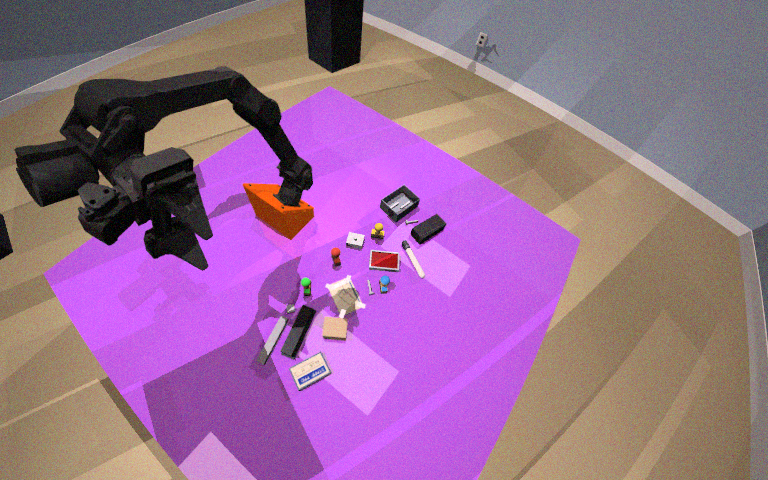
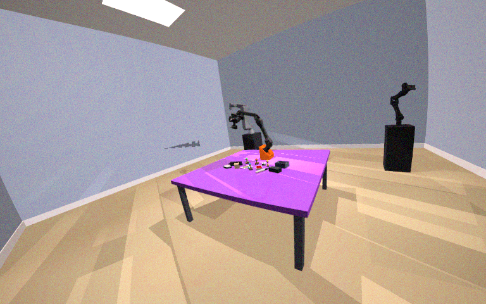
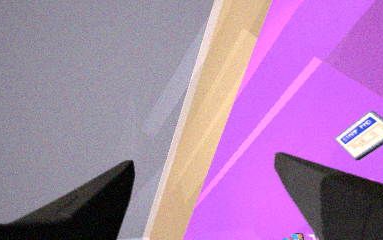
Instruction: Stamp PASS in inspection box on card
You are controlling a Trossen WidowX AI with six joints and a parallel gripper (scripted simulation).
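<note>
My gripper (image 1: 206,251) (image 3: 205,163) is open and empty, raised high at the left of the purple table, away from the objects. Small knobbed pieces that look like stamps stand mid-table: yellow (image 1: 377,230), red (image 1: 335,256), green (image 1: 306,286) and blue (image 1: 384,284). Which one reads PASS cannot be told. A red pad (image 1: 384,260) in a pale frame lies between them. A flat white and blue case (image 1: 310,371) (image 3: 368,135) lettered STAMP PAD lies near the front. A pale, irregular piece (image 1: 345,295) lies behind it; I cannot make out a card or inspection box.
A black tray (image 1: 399,203) with small parts and a black block (image 1: 428,228) are at the right. A white-handled tool (image 1: 414,260) lies near them. A grey bar (image 1: 274,337), a dark bar (image 1: 298,331), a tan block (image 1: 334,328) and a small white box (image 1: 355,240) lie around.
</note>
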